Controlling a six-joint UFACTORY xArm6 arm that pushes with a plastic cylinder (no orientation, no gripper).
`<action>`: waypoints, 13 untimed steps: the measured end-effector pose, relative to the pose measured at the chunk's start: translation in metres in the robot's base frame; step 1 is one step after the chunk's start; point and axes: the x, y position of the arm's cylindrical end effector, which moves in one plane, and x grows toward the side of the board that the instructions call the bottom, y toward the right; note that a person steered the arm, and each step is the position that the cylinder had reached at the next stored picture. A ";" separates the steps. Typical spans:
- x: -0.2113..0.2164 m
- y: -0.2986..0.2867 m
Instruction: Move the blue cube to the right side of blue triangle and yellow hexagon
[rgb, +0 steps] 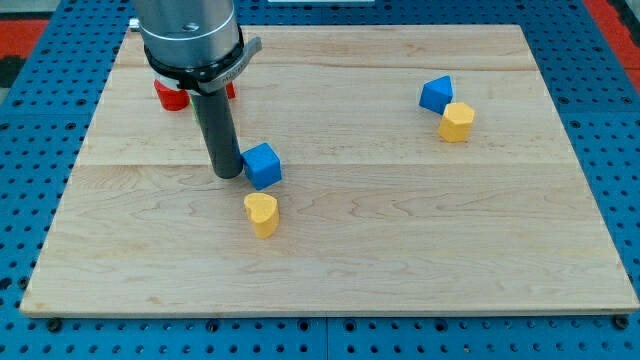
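Observation:
The blue cube (263, 165) lies left of the board's middle. My tip (228, 175) stands right against its left side, touching or nearly so. The blue triangle (436, 94) lies at the view's upper right, with the yellow hexagon (457, 121) touching it just below and to the right. The cube is far to the left of that pair.
A yellow heart-shaped block (262, 214) lies just below the blue cube. A red block (172, 95) is partly hidden behind the arm at the upper left. The wooden board (330, 260) rests on a blue pegboard table.

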 end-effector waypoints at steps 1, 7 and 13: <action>0.013 0.006; -0.024 0.088; -0.013 0.154</action>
